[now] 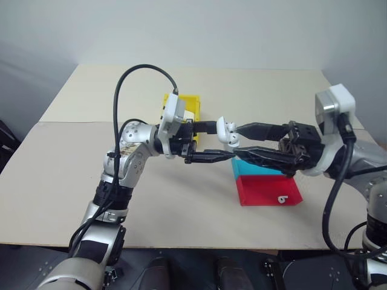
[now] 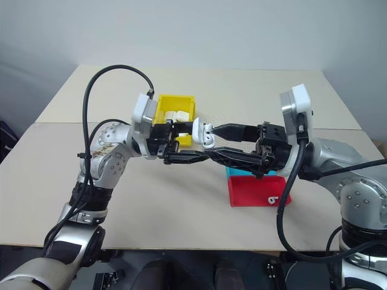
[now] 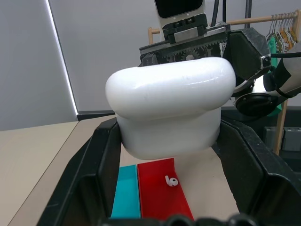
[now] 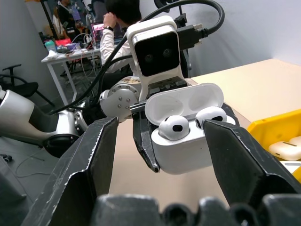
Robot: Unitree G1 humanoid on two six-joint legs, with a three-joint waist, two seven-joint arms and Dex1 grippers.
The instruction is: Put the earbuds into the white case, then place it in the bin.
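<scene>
My left gripper [image 1: 221,142] is shut on the white case [image 1: 227,133], holding it up above the table. The case's lid [image 4: 183,98] stands flipped open, and two earbuds [image 4: 173,127] sit side by side in its wells. My right gripper [image 1: 236,142] faces the left one; it is open, with one finger on each side of the case and gaps showing. A third earbud [image 1: 282,199] lies on the red part of the tray [image 1: 266,188]. The yellow bin [image 2: 176,103] stands on the table behind my left gripper.
Closed white cases [image 2: 176,115] lie inside the yellow bin. The teal-and-red tray's teal part [image 1: 254,167] lies under my right gripper. Bare beige table [image 1: 66,163] spreads to the left and behind. In the right wrist view a person [image 4: 117,21] sits at a desk far off.
</scene>
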